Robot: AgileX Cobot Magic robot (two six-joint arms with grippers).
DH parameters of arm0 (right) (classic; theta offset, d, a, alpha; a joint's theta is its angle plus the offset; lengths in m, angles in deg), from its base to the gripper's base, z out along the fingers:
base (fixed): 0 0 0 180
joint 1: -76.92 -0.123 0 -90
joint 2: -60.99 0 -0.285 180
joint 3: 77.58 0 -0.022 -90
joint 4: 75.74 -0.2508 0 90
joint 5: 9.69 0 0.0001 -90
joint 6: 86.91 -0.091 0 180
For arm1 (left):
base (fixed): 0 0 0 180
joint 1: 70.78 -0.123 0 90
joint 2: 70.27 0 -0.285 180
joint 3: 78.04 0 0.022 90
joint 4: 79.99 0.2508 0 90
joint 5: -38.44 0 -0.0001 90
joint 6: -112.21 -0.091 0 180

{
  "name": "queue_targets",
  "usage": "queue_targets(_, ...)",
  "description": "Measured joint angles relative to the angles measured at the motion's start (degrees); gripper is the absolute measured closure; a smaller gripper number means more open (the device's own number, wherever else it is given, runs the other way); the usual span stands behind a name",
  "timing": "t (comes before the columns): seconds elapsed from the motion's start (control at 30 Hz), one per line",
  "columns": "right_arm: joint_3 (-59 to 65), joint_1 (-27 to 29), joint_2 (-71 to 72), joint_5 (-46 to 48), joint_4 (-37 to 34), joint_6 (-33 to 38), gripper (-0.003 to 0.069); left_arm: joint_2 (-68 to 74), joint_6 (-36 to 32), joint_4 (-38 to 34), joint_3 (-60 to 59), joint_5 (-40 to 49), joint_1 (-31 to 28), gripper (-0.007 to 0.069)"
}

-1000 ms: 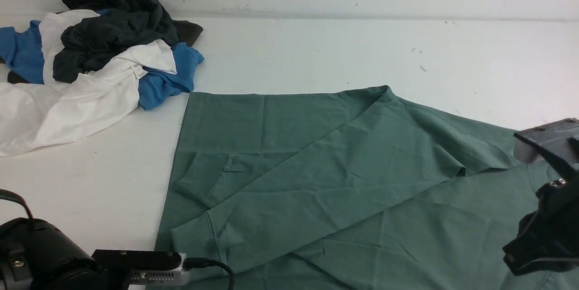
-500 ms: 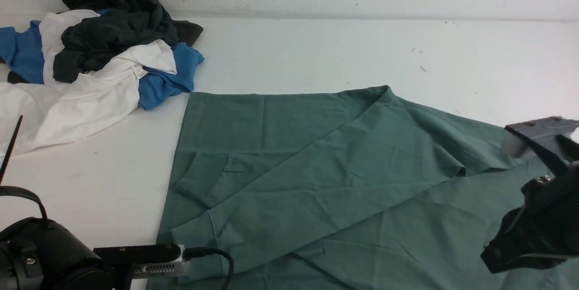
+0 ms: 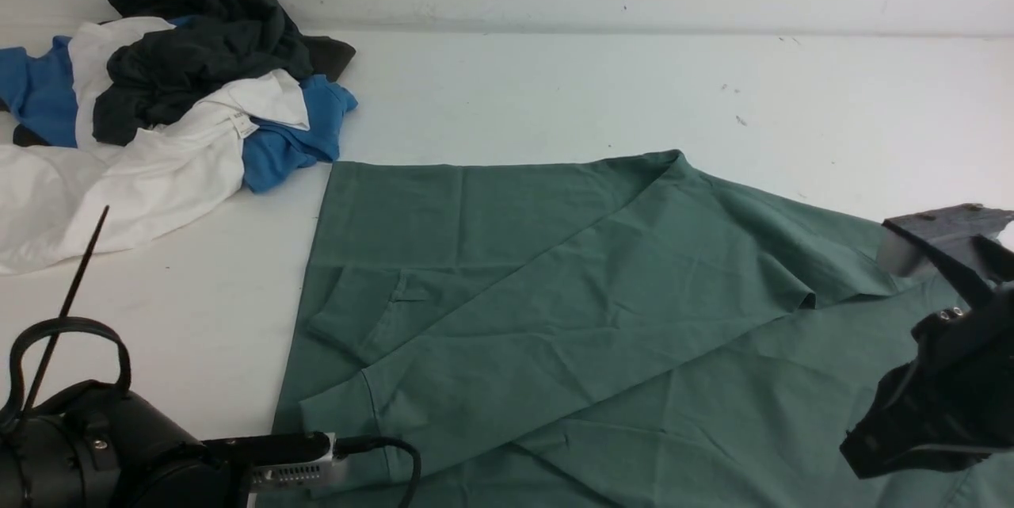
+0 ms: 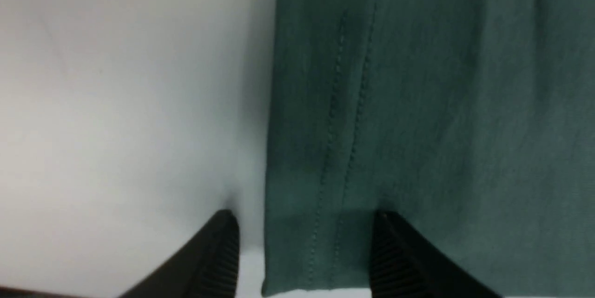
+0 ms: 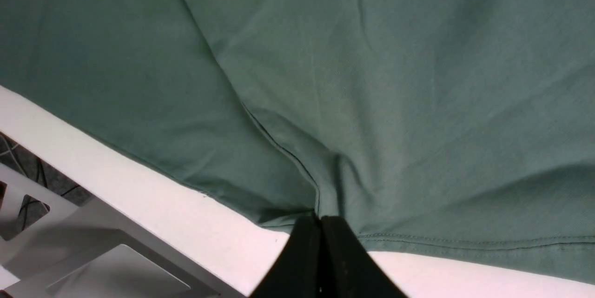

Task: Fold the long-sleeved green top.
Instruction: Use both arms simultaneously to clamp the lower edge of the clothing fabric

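The green long-sleeved top (image 3: 554,318) lies spread over the middle and right of the table, one sleeve folded slantwise across its body. My left gripper (image 4: 307,247) is open; a stitched hem edge of the top (image 4: 325,223) lies flat between its fingers (image 4: 223,247), untouched. In the front view only the left arm's wrist (image 3: 103,444) shows, at the top's near left corner. My right gripper (image 5: 320,223) is shut and empty above the top's hem (image 5: 418,242) at the table's near edge. The right arm (image 3: 943,405) stands over the top's right side.
A heap of blue, white and dark garments (image 3: 158,96) lies at the back left. White table (image 3: 594,88) stretches behind the top up to the wall. The table's near edge and the frame below it (image 5: 93,251) show in the right wrist view.
My left gripper has opened and let go of the top's hem, and its wrist has sunk a little. The right arm shifted slightly left, then held still, staying shut.
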Motion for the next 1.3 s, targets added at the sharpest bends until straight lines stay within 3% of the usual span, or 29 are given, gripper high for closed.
queue_targets(0.1, 0.00, 0.00, 0.00, 0.00, -0.05, 0.00, 0.0673, 0.46, -0.11, -0.21, 0.41, 0.22, 0.00, 0.0286)
queue_targets(0.17, 0.05, 0.00, 0.00, 0.36, -0.04, 0.25, 0.0673, 0.57, -1.19, -0.56, 0.41, 0.22, 0.06, 0.0379)
queue_targets(0.2, 0.05, 0.00, 0.00, 0.55, -0.04, 0.33, 0.0673, 0.57, -1.34, -0.58, 0.41, 0.22, 0.06, 0.0379)
queue_targets(0.23, 0.05, -0.10, 0.00, 1.46, -0.04, 1.82, 0.0673, 0.57, -2.61, -0.61, 0.60, 0.37, 0.06, 0.0467)
queue_targets(0.27, 0.05, -0.07, 0.00, 1.54, -0.04, 1.82, 0.0673, 0.57, -2.73, -0.48, 0.60, 0.37, 0.06, 0.0477)
queue_targets(0.33, 0.05, -2.10, 0.00, 1.78, 0.34, 3.84, 0.0673, 0.31, -3.87, 1.11, 0.78, 1.84, 0.06, 0.0585)
queue_targets(0.4, 0.05, -3.70, 0.00, 1.78, 0.39, 4.01, 0.0673, 0.04, -3.99, 1.94, 0.91, 2.62, 0.06, 0.0596)
queue_targets(0.53, 0.05, -12.33, 0.00, 1.90, 2.13, 1.90, 0.0670, -2.40, -4.12, 4.79, 2.07, 6.64, 0.06, 0.0601)
queue_targets(0.63, 0.05, -21.68, 0.00, 2.03, 9.76, -9.30, 0.0648, -5.76, -4.12, 6.33, 2.54, 9.01, 0.06, 0.0601)
queue_targets(0.67, 0.05, -21.68, 0.00, 2.03, 9.76, -10.02, 0.0645, -6.13, -4.12, 6.44, 2.54, 9.09, 0.06, 0.0601)
queue_targets(0.73, 0.05, -27.34, 0.00, 2.16, 16.47, -18.44, 0.0596, -8.31, -4.12, 6.57, 2.56, 9.94, 0.06, 0.0601)
queue_targets(0.83, 0.10, -30.53, -0.21, 2.16, 19.25, -23.13, 0.0535, -10.08, -4.12, 6.57, 2.56, 10.40, 0.06, 0.0601)
queue_targets(0.87, 0.57, -32.57, -0.64, 1.30, 20.13, -26.28, 0.0464, -11.62, -4.12, 6.59, 2.56, 10.75, 0.06, 0.0601)
queue_targets(1.07, 6.27, -34.27, -5.82, -5.26, 21.74, -33.52, 0.0240, -14.04, -4.12, 6.71, 2.56, 11.10, 0.06, 0.0602)
queue_targets(1.17, 9.35, -34.27, -8.57, -10.68, 22.23, -36.10, 0.0193, -14.19, -4.12, 6.71, 2.56, 11.34, 0.06, 0.0604)
queue_targets(1.3, 11.43, -34.37, -11.01, -16.55, 23.31, -39.26, 0.0188, -14.29, -4.38, 6.77, 2.56, 11.53, 0.06, 0.0604)
